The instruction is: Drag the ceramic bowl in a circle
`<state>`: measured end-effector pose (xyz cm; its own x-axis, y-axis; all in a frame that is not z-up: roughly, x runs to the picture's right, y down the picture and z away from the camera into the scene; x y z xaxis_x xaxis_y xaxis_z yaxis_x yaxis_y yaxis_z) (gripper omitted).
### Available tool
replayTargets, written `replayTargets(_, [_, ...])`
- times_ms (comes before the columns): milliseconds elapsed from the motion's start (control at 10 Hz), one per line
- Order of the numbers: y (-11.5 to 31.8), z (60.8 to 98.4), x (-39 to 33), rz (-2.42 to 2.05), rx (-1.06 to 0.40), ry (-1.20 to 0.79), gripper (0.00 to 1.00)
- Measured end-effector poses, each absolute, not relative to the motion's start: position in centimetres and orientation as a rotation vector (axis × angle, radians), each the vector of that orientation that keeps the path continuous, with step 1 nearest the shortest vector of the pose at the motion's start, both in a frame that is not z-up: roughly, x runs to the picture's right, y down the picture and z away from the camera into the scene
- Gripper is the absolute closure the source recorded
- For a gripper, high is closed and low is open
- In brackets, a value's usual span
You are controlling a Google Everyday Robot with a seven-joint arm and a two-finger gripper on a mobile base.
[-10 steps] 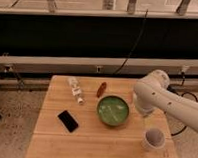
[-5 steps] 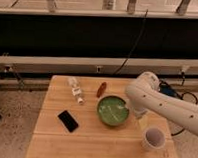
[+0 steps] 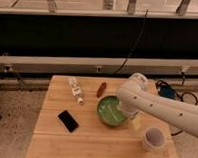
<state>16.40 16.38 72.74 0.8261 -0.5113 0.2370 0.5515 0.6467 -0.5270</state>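
Ceramic bowl (image 3: 110, 111): green, mid-bench (image 3: 54, 141), between black phone (image 3: 68, 120) and white cup (image 3: 154, 138).
Tool (image 3: 127, 114): at the bowl's right rim, under the arm; I cannot tell its grip.

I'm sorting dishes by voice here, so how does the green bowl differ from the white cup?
The ceramic bowl is green, wide and shallow; the cup is white, narrower and taller. The gripper is at the bowl's rim; the cup stands apart, untouched. Both sit upright.
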Motion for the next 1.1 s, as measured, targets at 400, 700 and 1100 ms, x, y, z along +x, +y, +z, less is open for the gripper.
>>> replayTargets(400, [16.9, 73.9, 14.9, -0.654, -0.612, -0.098, 0.20])
replayTargets(700, [17.4, 75.0, 14.1, -0.665, -0.613, -0.115, 0.20])
replayTargets(1100, [18.0, 76.3, 13.1, -0.674, -0.610, -0.137, 0.20])
